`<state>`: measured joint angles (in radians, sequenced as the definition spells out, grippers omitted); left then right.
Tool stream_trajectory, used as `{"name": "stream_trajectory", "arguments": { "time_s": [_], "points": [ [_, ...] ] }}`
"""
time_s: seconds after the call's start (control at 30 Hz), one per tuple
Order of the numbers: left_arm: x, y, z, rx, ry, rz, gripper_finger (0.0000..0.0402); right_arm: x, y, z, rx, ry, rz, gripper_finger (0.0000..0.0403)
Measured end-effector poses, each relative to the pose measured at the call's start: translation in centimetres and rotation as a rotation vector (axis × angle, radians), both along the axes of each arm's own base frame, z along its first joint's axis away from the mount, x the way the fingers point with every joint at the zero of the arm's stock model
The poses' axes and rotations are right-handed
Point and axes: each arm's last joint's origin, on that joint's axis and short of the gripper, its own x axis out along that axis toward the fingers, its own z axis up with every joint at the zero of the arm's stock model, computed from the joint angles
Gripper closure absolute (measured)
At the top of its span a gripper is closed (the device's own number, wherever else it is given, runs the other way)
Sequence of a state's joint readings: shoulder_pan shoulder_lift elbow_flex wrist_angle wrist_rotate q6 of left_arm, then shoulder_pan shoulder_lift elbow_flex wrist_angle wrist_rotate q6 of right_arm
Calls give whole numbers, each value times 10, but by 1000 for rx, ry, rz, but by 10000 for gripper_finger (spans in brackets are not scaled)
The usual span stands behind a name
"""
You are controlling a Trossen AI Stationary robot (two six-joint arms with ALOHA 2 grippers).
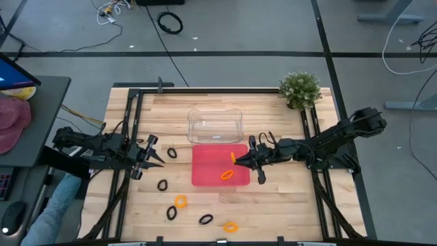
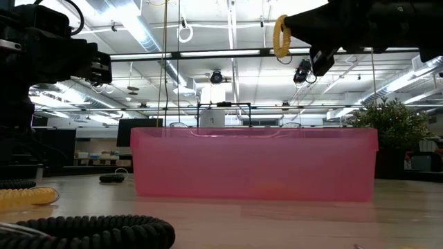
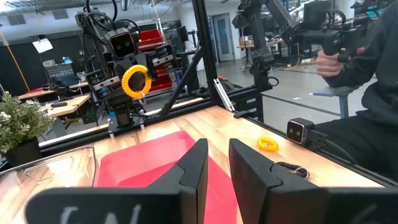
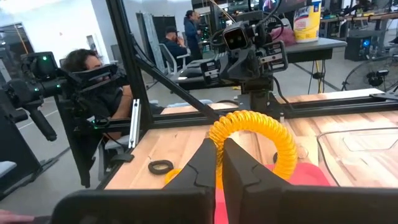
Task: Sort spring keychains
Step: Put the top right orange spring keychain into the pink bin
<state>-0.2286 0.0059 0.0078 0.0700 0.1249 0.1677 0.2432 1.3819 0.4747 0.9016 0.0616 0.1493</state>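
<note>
Right wrist view shows my right tool (image 4: pixel 219 163) pinching an orange spring keychain (image 4: pixel 256 138) above the red tray (image 1: pixel 205 167), so I am judging a low, centred release best, while my left tool (image 1: pixel 151 156) is waiting narrowly parted over the worktop (image 1: pixel 273 212).

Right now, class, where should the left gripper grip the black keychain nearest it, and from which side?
Come from straight above and pinch one side of the black keychain: one finger inside the loop, one outside. It lies flat, an open oval, so its thin coil fits between the fingers of the open left gripper.
</note>
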Motion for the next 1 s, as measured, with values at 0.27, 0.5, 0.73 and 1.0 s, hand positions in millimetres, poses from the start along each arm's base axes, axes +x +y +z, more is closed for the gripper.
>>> {"name": "stream_trajectory", "arguments": {
  "time_s": [0.27,0.5,0.73,1.0],
  "points": [
    [0,0,0,0,0,0,333,0,0,-1,30,17,-1,358],
    [0,0,0,0,0,0,333,0,-1,-3,58,45,-4,287],
    [0,0,0,0,0,0,333,0,-2,-4,69,60,-12,224],
    [0,0,0,0,0,0,333,0,-2,-12,24,133,-13,196]
  ]
}}
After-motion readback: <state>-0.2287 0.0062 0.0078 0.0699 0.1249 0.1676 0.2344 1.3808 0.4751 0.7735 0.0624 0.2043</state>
